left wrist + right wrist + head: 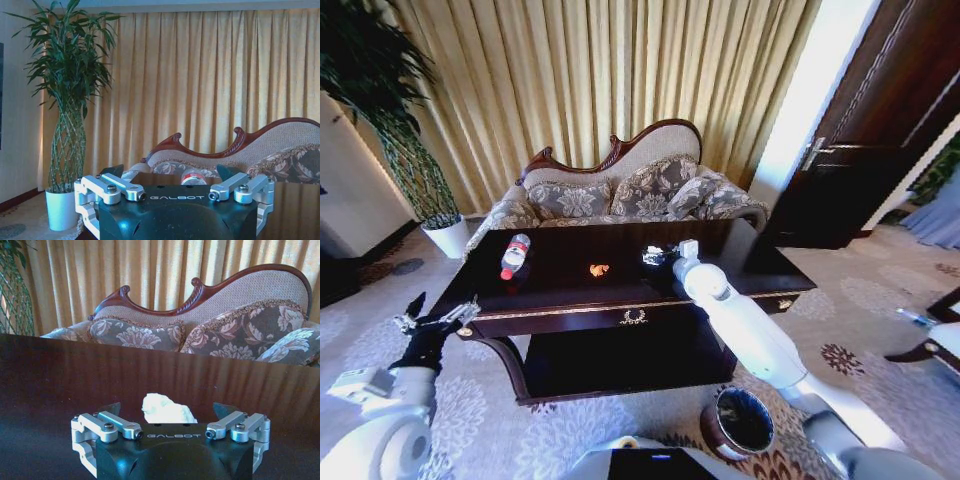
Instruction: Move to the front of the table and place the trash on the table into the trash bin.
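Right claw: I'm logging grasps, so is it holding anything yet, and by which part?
Nothing is held. The right claw is open over the table, fingers on either side of the paper wad, not closed on it.

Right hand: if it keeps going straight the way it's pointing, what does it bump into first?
Probably the white paper wad, lying on the table between the open fingers of the right hand. Past it, the sofa.

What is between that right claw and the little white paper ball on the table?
Nothing visible. The right end effector sits open over the table with the paper wad directly between its fingers, and the glossy surface around it is bare. The left end effector hangs off the table's left corner.
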Motion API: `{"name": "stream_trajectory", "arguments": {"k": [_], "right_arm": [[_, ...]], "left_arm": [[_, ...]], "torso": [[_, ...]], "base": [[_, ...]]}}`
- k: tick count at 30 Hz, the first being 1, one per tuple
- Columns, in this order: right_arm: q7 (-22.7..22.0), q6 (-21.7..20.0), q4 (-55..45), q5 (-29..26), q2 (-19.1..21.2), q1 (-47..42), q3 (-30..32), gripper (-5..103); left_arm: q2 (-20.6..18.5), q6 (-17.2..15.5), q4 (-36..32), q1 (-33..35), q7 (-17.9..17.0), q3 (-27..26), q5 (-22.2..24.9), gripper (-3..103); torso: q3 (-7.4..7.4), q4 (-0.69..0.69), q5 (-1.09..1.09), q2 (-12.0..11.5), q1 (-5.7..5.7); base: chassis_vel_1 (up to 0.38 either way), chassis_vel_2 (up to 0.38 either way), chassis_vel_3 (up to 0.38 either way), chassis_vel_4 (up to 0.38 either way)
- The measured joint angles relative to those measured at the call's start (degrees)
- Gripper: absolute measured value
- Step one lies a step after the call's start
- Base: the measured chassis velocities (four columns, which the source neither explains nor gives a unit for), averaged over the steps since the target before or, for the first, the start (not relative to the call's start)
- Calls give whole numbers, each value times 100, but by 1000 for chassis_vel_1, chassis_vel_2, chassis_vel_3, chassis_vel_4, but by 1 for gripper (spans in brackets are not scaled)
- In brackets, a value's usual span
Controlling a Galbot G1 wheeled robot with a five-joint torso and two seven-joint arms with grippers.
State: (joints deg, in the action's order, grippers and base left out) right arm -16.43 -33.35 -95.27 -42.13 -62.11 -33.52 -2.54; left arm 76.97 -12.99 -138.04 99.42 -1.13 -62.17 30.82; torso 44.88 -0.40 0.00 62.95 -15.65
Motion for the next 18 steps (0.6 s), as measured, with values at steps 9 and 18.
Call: {"name": "stream_trajectory", "arguments": {"k": [9, 18], "right_arm": [[-244, -74, -79, 21, 67, -89, 28, 92], [-301, -88, -206, 30, 141, -248, 74, 60]], "left_arm": [[-36, 8, 27, -40, -8, -10, 31, 100], [-52, 25, 58, -40, -7, -14, 46, 100]], "torso": [[0, 0, 0, 0, 0], [0, 0, 0, 0, 0]], "base": [[0, 0, 0, 0], [0, 0, 0, 0]]}}
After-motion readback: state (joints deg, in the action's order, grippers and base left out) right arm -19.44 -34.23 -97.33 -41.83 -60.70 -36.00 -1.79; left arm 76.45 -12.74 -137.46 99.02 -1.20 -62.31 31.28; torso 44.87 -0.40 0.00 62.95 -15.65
